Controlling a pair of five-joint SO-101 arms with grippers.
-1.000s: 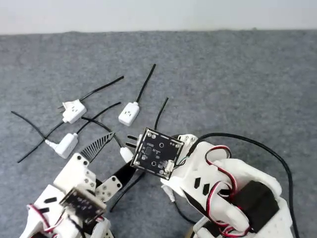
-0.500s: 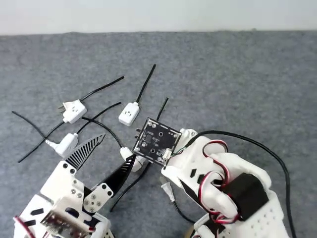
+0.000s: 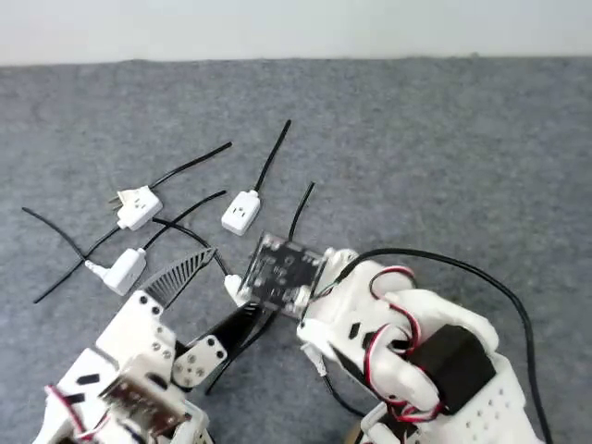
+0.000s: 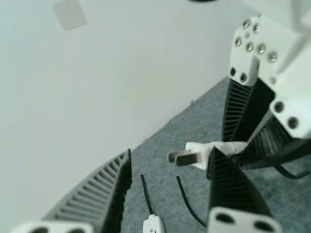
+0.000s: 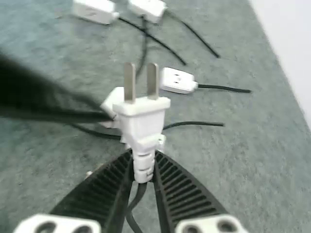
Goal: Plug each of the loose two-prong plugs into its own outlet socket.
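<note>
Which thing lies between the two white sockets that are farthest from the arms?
A thin black cord runs between the far-left socket and the middle socket; the high view shows it.

White two-prong plug (image 5: pixel 141 114), tail pinched in the right tool (image 5: pixel 143 158), prongs outward; white socket (image 3: pixel 240 213) lies flat at eleven o'clock, second socket (image 3: pixel 139 206) at ten.

Several white corded connectors (image 5: pixel 92 9) (image 5: pixel 146 7) (image 5: pixel 177 80) (image 5: pixel 109 107) (image 5: pixel 141 116), plugs and sockets together, and two robot arms (image 3: pixel 139 365) (image 3: pixel 407 342).
</note>
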